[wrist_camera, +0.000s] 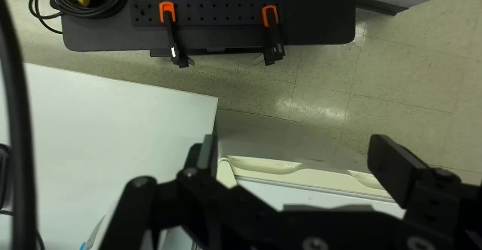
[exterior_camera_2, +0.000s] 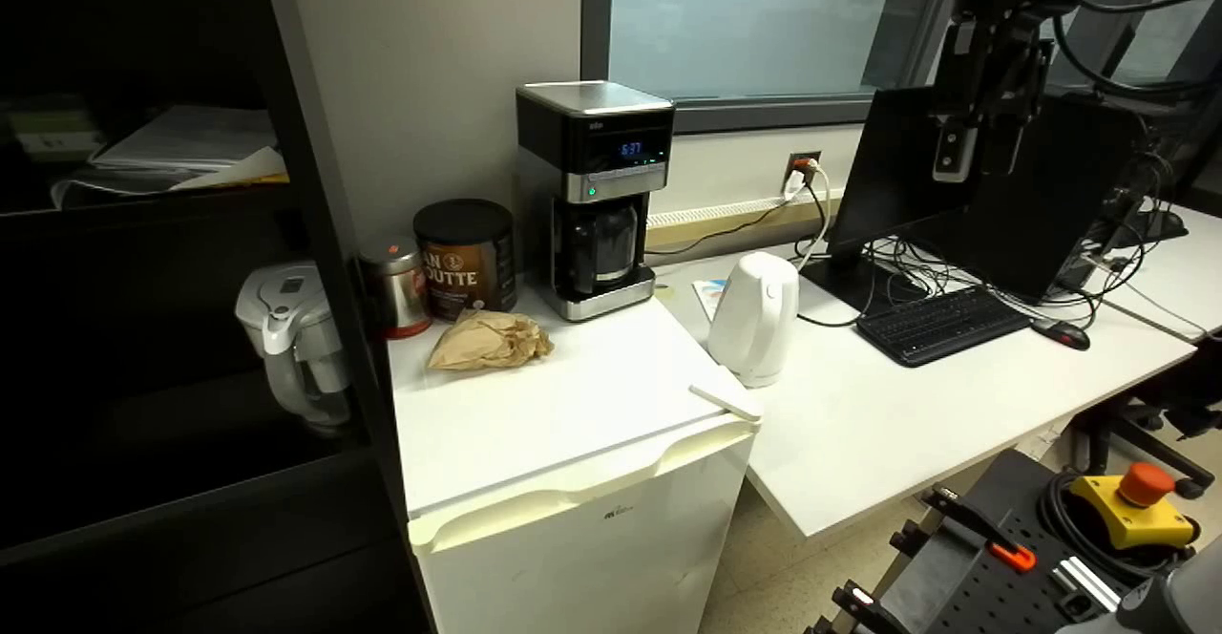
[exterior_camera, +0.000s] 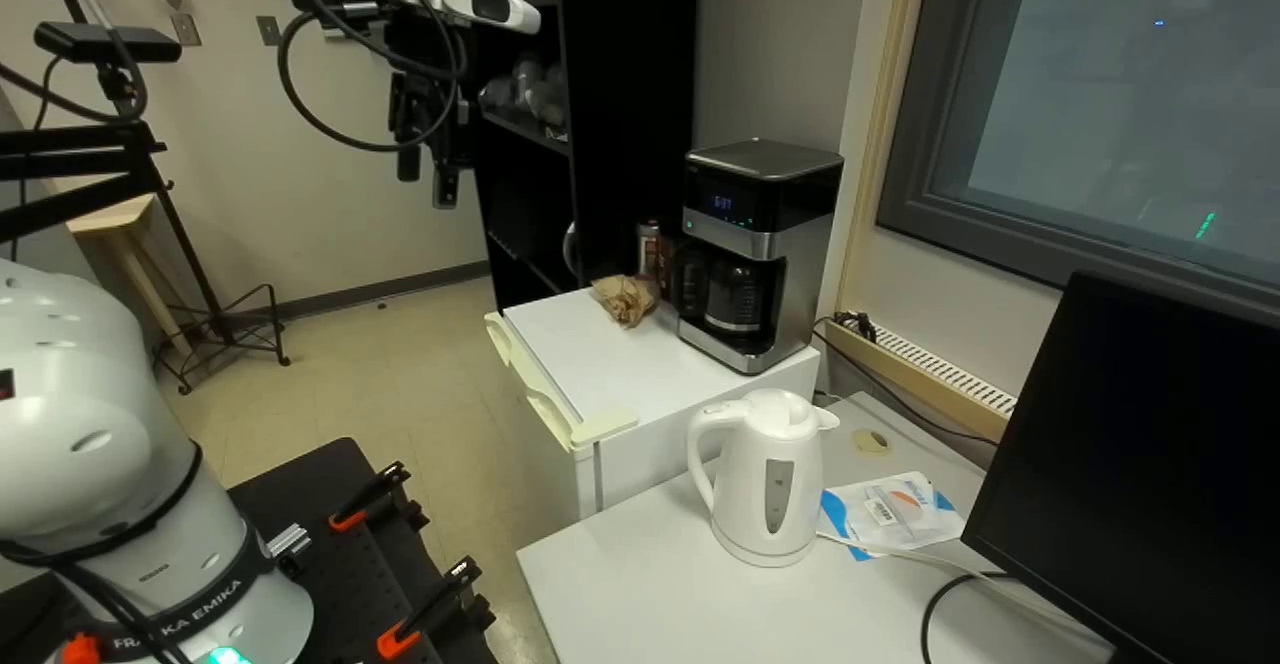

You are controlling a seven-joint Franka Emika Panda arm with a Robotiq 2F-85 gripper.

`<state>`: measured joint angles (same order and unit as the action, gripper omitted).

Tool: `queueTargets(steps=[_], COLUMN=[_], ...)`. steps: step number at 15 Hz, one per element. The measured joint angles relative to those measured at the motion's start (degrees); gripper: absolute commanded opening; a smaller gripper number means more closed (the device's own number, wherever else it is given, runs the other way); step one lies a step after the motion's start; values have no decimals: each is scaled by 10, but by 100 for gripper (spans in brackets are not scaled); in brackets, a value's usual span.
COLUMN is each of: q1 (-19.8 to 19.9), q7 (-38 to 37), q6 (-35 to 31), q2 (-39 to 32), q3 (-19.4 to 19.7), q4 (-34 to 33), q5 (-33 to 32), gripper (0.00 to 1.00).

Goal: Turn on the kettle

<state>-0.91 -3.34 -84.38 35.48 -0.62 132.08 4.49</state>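
The white kettle (exterior_camera: 750, 484) is seen upright on the white table (exterior_camera: 640, 584), just beside the small fridge (exterior_camera_2: 592, 558). A flat packet (exterior_camera: 895, 509) is laid near its base. On the fridge, the coffee maker (exterior_camera_2: 600, 190) and a crumpled paper bag (exterior_camera_2: 492, 340) are placed. In both exterior views the gripper (exterior_camera: 427, 184) is held raised, well apart from the kettle; in the wrist view its fingers are shown spread wide.

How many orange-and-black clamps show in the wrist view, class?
2. One clamp sits left of centre, another clamp right of centre, both along the lower edge of the black table. Others may be hidden outside the frame.
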Motion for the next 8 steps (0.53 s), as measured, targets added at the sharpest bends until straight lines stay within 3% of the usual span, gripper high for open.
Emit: queueTargets(steps=[5,8], q1=[1,3], q7=[0,1], q6=[-3,-40], q2=[0,-2], q3=[0,0], q4=[0,9], q5=[-1,-11], gripper=[100,100])
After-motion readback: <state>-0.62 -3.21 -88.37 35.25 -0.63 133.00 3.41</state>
